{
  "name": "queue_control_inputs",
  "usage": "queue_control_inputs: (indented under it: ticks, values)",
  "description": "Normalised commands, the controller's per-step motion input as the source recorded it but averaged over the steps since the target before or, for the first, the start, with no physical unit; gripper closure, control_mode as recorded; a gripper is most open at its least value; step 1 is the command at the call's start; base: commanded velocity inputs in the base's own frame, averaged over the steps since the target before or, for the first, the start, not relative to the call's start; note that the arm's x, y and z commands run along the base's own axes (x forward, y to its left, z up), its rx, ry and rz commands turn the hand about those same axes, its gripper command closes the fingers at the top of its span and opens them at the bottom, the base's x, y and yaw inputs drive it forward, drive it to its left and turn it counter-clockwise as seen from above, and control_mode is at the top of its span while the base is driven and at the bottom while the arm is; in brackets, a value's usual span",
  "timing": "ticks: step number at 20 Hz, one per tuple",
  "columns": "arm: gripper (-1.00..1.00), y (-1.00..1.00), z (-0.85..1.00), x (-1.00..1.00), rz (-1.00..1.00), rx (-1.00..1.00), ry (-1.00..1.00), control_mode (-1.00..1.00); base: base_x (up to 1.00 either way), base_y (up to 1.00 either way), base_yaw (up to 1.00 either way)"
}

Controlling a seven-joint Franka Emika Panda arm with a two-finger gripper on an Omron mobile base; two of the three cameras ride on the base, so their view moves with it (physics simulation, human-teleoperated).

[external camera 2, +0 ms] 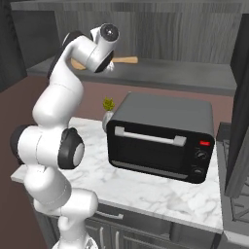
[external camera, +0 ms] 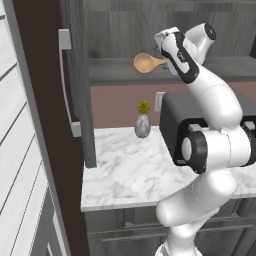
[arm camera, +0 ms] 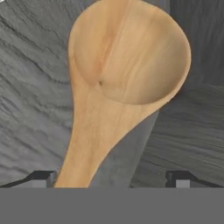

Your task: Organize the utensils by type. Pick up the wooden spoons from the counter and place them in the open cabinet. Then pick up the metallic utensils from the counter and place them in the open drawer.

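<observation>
Rising from the lower right of the left base view, the white arm bends up over the counter (external camera: 130, 175), a white marble slab with grey veins on dark grey base cabinets. Its hand reaches into the open cabinet (external camera: 100, 75), whose dark wood-grain door with a long silver bar handle (external camera: 67, 82) stands swung out on the left. On the cabinet's flat grey shelf lies the large wooden spoon (external camera: 146, 63), bowl toward the left, handle running toward the hand. Below, a small grey vase (external camera: 142, 125) with a green sprig stands on the marble against the reddish-brown wall, just left of a black toaster oven (external camera: 172, 120).

From the right base view, the arm's elbow and shoulder sit nearest, at the left. The wrist arches up to shelf height, and the spoon (external camera 2: 124, 60) shows as a tan handle pointing right from behind the wrist, lying on the shelf. The toaster oven (external camera 2: 160, 141) sits on the counter (external camera 2: 146, 194) under the shelf, with the vase (external camera 2: 107, 116) behind its left corner.

Along the hand view, the two dark fingertips of the gripper (arm camera: 111, 178) stand far apart at the bottom, jaws wide and holding nothing. The spoon (arm camera: 127, 65) lies between them on the grey wood-grain surface, its round bowl at the top and its handle passing close by the left fingertip (arm camera: 41, 177).
</observation>
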Motion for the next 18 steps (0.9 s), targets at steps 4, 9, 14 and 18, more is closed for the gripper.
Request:
queue_control_inputs:
  ticks: [4, 9, 14, 18]
  values:
    - [-1.00, -0.08, -0.28, 0.00, 0.00, 0.00, 0.32, -1.00, 0.00, 0.00, 0.00]
    - [-1.00, -0.06, -0.27, -0.01, 0.00, 0.00, 0.26, -1.00, 0.00, 0.00, 0.00]
    - [-1.00, -0.05, -0.32, -0.16, 0.00, 0.00, 0.09, -1.00, 0.00, 0.00, 0.00]
    - [-1.00, -0.08, -0.18, -0.05, 0.00, 0.00, 0.00, -1.00, 0.00, 0.00, 0.00]
